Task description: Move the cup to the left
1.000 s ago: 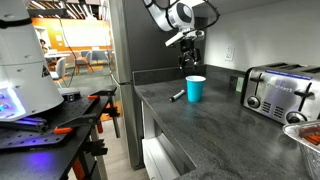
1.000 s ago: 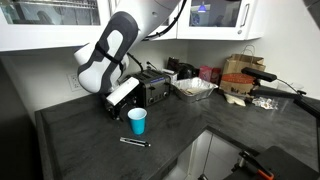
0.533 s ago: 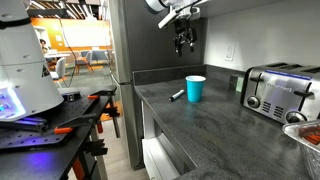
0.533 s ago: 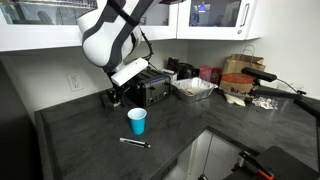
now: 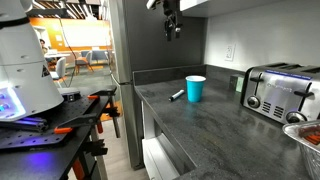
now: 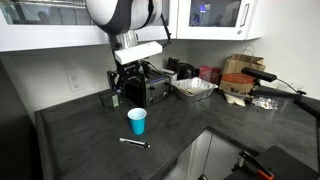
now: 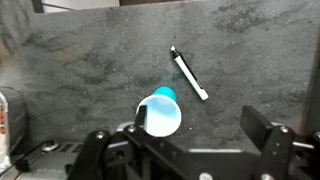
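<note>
Tool (image 5: pixel 173 27), jaws apart, well above upright cup (image 5: pixel 195 89).

Arm (image 6: pixel 120 12) high, gripper (image 5: pixel 173 28) pointing down, jaws apart

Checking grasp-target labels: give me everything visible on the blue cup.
The cup is small, bright cyan, plastic-looking, tapered with a wider rim, plain. It stands upright, mouth up, on the dark stone-look counter, untouched. A pen lies close beside it, apart. The gripper hangs high above, clear of it.

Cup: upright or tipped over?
Upright. The cup stands rim-up on its narrow base on the counter in both exterior views; the wrist view looks down into its open mouth.
</note>
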Available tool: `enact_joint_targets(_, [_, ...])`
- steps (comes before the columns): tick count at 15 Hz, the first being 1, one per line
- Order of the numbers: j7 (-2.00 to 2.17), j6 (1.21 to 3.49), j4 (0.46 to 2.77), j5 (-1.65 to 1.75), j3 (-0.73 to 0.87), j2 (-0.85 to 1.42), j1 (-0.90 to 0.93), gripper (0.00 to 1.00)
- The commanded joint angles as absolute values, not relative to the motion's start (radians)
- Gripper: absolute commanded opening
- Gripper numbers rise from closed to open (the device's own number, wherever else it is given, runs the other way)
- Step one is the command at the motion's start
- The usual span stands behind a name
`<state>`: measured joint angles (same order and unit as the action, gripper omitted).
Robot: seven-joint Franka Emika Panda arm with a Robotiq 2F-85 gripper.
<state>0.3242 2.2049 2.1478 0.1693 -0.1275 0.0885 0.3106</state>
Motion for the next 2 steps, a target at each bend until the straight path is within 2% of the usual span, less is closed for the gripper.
enact_joint_targets(1, [0.362, 2.244, 2.231, 0.168, -0.153, -0.015, 0.273, 1.0])
enact_joint_targets(2, [0.422, 2.24, 2.235, 0.212, -0.155, -0.021, 0.268, 1.0])
